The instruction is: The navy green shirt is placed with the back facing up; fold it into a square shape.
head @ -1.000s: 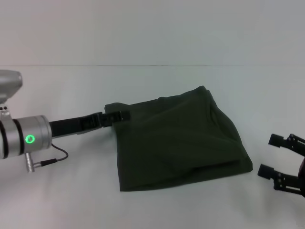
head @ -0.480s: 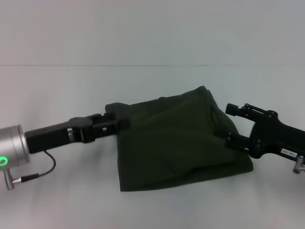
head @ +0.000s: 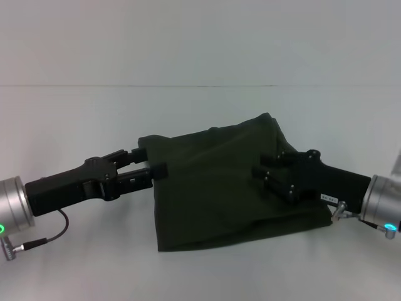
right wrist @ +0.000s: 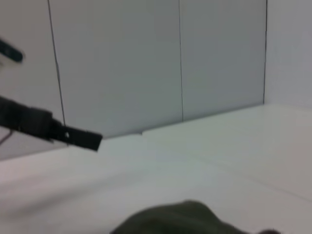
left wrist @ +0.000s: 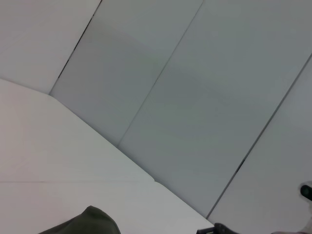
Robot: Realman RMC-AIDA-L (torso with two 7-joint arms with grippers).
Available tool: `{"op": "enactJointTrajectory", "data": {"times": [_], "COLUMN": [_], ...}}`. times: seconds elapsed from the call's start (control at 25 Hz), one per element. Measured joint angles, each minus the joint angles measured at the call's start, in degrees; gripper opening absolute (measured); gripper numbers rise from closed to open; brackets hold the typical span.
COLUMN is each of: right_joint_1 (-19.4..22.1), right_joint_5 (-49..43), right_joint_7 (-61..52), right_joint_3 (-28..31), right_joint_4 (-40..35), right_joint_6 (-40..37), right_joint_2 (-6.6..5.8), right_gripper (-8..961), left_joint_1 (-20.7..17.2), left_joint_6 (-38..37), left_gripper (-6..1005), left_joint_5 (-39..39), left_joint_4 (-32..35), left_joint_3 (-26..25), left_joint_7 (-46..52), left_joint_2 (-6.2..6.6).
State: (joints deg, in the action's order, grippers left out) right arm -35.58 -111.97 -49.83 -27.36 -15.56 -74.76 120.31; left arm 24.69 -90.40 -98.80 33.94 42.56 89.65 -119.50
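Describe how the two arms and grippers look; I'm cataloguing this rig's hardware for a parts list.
Both arms end in silver metal cylinders with a small glowing light, green on the left, bluish on the right. Black blocky housings run on to the left gripper and right gripper, each with black fingers. A thin black cable with a metal plug loops under the left arm; the right housing carries a small white label.
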Motion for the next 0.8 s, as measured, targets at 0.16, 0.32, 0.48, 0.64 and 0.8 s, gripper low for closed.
{"op": "enactJointTrajectory", "data": {"times": [0.16,0.32,0.48,0.64,0.8], "right_joint_1": [0.2,1.8,3.6,5.1,6.0], "right_joint_5": [0.0,0.0,0.0,0.2,0.2], "right_joint_7": [0.1,0.1,0.1,0.1,-0.2], "right_joint_3": [-2.0,-2.2,-2.2,-1.8,-1.6], "right_joint_4": [1.2,1.4,1.4,1.1,1.0], "right_joint_6": [4.2,6.3,7.8,8.5,9.3], "right_joint_2": [0.01,-0.14,-0.33,-0.36,-0.45], "right_gripper": [335,161,17,-1,-1], "left_joint_1": [-0.3,-0.3,-0.3,-0.3,-0.4], "left_joint_6": [0.0,0.1,0.1,0.2,0.2], "left_gripper": [904,904,904,904,905], "left_joint_5": [0.0,-0.1,-0.1,-0.1,-0.1], "left_joint_4": [0.0,0.0,0.0,0.0,0.0], "left_joint_3": [0.0,0.0,0.0,-0.1,-0.1], "left_joint_7": [-0.5,-0.5,-0.5,-0.5,-0.5], "left_joint_2": [-0.12,-0.18,-0.20,-0.20,-0.20]}}
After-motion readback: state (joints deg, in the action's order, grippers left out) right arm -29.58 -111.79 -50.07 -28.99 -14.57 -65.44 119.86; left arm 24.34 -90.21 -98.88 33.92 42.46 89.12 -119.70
